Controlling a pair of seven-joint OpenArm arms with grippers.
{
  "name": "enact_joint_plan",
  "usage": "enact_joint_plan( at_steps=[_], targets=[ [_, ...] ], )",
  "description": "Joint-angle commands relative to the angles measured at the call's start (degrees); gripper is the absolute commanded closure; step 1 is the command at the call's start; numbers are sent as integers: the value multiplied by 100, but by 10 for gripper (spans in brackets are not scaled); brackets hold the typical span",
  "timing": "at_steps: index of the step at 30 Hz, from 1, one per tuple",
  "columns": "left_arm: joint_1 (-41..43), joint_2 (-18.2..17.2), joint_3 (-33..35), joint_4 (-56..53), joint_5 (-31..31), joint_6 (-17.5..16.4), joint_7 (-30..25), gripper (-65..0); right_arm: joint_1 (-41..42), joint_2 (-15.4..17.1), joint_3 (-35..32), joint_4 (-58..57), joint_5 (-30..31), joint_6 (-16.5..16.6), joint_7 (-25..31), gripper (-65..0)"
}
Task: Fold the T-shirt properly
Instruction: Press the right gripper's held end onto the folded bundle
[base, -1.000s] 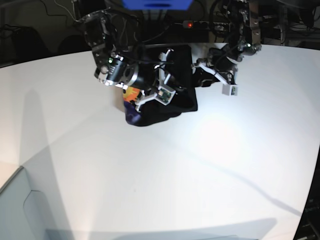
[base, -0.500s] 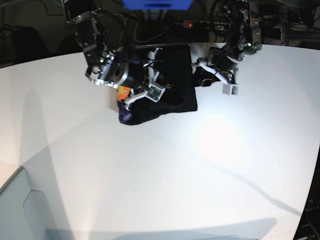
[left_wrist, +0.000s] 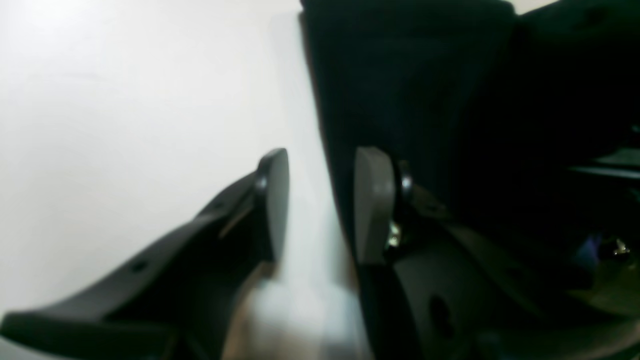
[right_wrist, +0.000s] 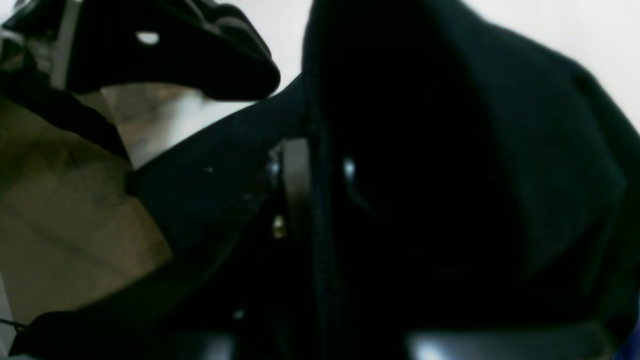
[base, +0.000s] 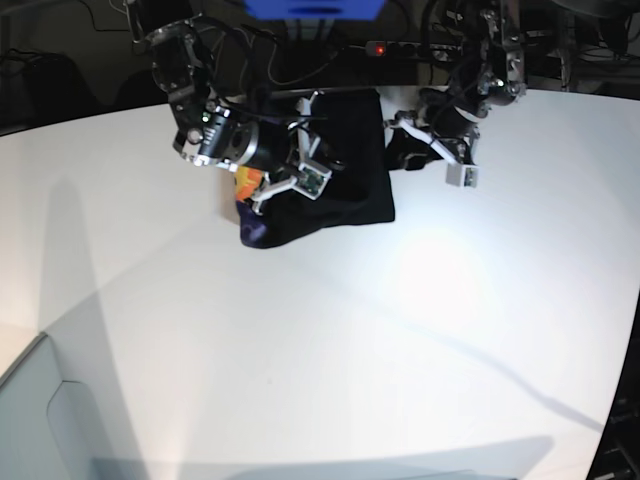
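The black T-shirt (base: 345, 170) lies bunched at the back of the white table (base: 400, 330), with an orange patch (base: 248, 180) and a purple fold (base: 255, 228) of its print showing at its left. My right gripper (base: 312, 140) is over the shirt's left part. In the right wrist view it (right_wrist: 320, 180) is shut on a ridge of black cloth (right_wrist: 450, 150). My left gripper (base: 396, 138) is at the shirt's right edge. In the left wrist view it (left_wrist: 320, 200) is open, well above the table, with the shirt's edge (left_wrist: 400, 75) below one finger (left_wrist: 372, 210).
A power strip with a red light (base: 385, 48) and cables lie behind the table's back edge. A blue object (base: 315, 8) hangs at the top. A pale grey box (base: 40, 420) stands at the lower left corner.
My right arm has moved left and towards the back with the cloth, pulling the shirt's left part with it. The left arm has hardly moved.
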Motion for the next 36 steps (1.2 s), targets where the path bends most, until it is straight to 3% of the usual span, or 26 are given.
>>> enact_joint_plan(
  at_steps=[1, 5, 8, 14, 22, 26, 33, 36],
  targets=[
    [68, -38, -160, 161, -78, -43, -101, -220, 69, -25, -6, 105, 128, 104, 142, -153],
    [305, -30, -609, 434, -121, -43, -101, -221, 26, -25, 3, 123, 146, 104, 142, -367],
    [569, -12, -1136, 671, -130, -43, -101, -221, -98, -25, 12, 395, 154, 104, 142, -445],
    [965, 23, -2235, 838, -139, -61, -101, -221, -520, -16, 100, 1485, 137, 104, 142, -449],
    [1070, 32, -3079, 794, -139, -105, -101, -221, -827, -69, 987, 1740, 172, 104, 151, -446],
    [1070, 32, -3158, 786, -139, -105, -101, -221, -871, -342, 1744, 1802, 172, 104, 142, -366],
    [1062, 120, -3141, 812, -139, -105, -101, -221, -1126, -412, 1928, 1758, 172, 104, 151, -31],
    [1062, 146, -3132, 812, -139, -105, -101, -221, -1161, -500, 1779, 1591, 137, 104, 151, -1]
  ],
)
